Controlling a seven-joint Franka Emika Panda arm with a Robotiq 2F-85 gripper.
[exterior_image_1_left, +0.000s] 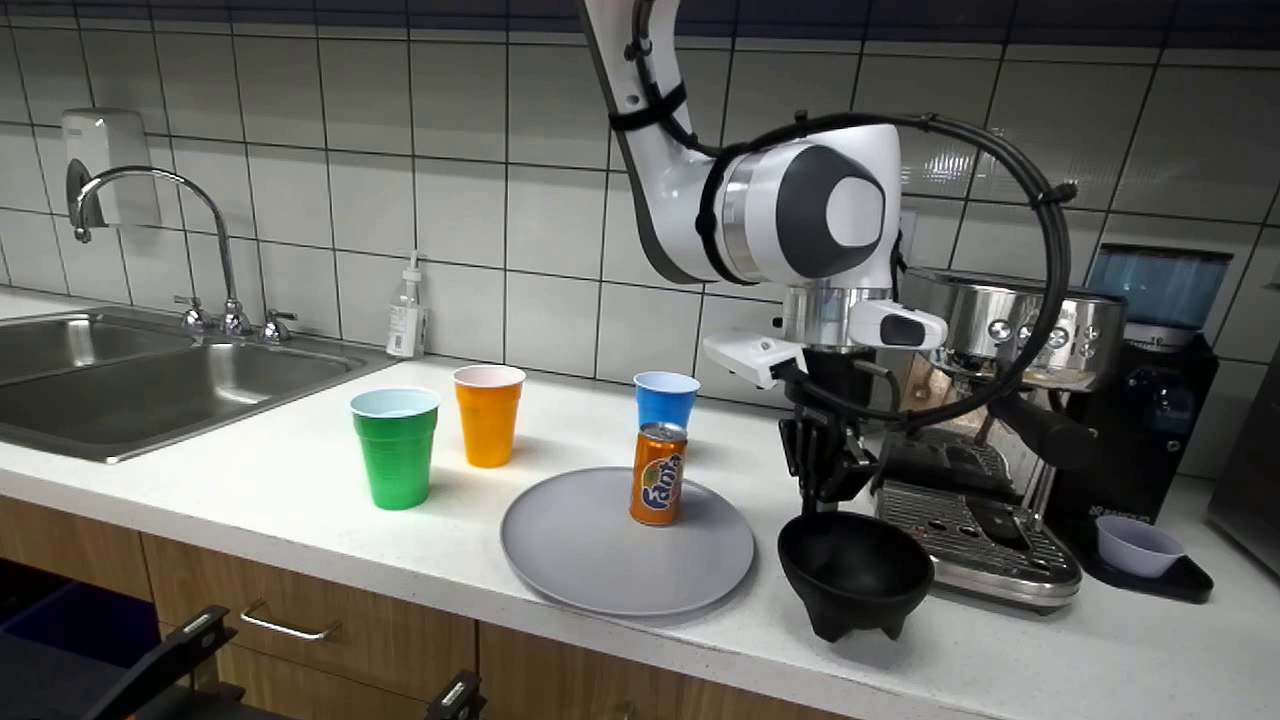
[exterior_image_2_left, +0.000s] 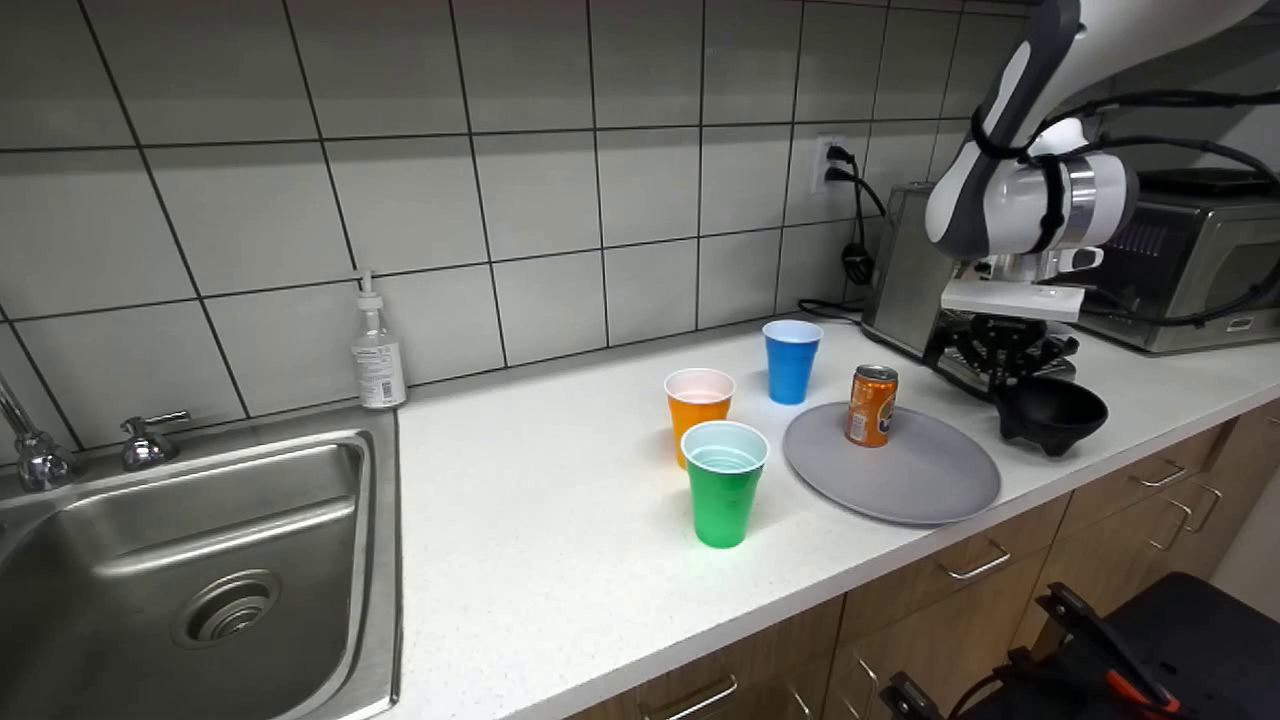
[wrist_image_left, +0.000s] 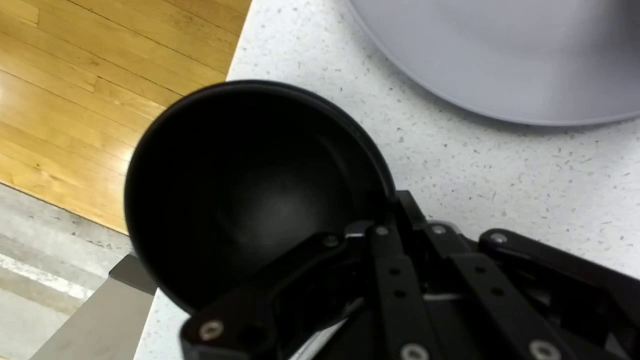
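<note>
Tool (wrist_image_left: 392, 212) pinching black bowl (exterior_image_1_left: 855, 595) at rim; plate (exterior_image_1_left: 595, 560) nearby (can (exterior_image_1_left: 658, 480) atop).

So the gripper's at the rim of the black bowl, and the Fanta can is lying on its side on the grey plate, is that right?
Not quite: the Fanta can isn't lying on its side; it stands upright on the grey plate, as both exterior views show. The rest is right: the wrist view shows the gripper at the rim of the black bowl.
</note>
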